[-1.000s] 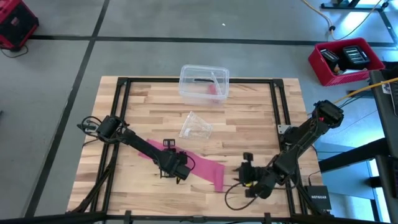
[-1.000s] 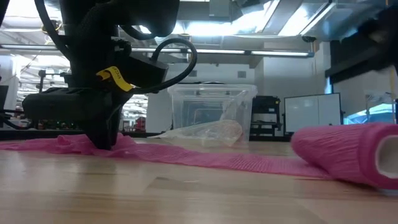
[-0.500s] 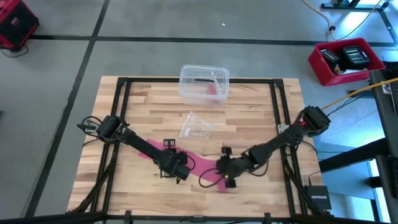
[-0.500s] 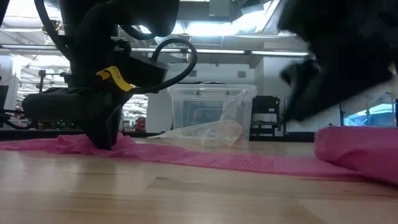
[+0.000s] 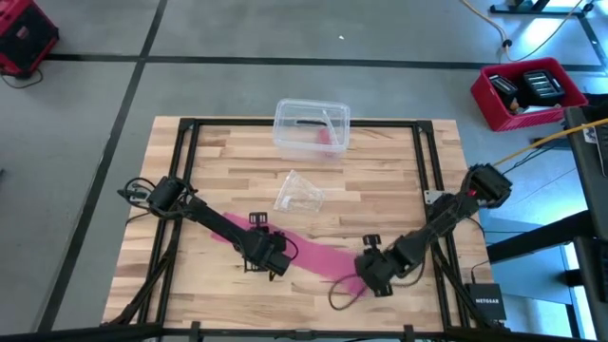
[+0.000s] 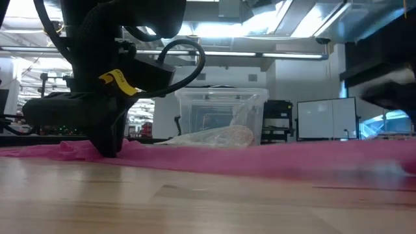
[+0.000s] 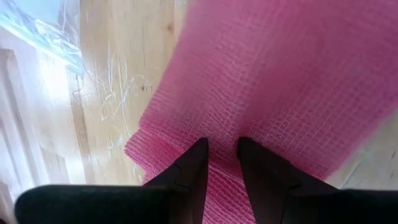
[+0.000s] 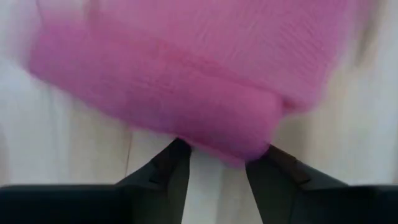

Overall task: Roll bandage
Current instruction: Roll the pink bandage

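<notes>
The pink bandage (image 5: 318, 255) lies as a long strip across the near half of the table, its rolled end (image 8: 161, 81) at the right. My left gripper (image 5: 277, 260) stands on the strip's middle, its fingers (image 7: 222, 146) nearly together. My right gripper (image 5: 362, 271) points steeply down at the roll, fingers (image 8: 224, 149) apart with bare table between them. In the low view the strip (image 6: 260, 159) runs as a level pink band from my left gripper (image 6: 109, 151) toward the right, where it blurs. My left gripper presses down on the flat strip (image 7: 224, 124) with its two nearly closed fingertips, coming steeply from above. The strip lies on the table there and bunches a little behind the fingers. My right gripper meets the roll's long side (image 8: 217, 146) with both spread fingertips, slanting down from the table's right. The roll lies across the fingers and covers their tips. It is not pinched between them; whether it is lifted I cannot tell.
A clear plastic box (image 5: 312, 125) stands at the far edge and a crumpled clear wrapper (image 5: 299, 192) lies mid-table; both show behind the strip in the low view. Black frame rails (image 5: 190, 171) run along the table's sides. A red bin (image 5: 532, 93) sits off the table.
My right gripper swung toward the table's left over the roll, then came back right and down, tipping steeper. The rolled end has shifted a little to the right, and in the low view the strip now stands as a higher, level band.
</notes>
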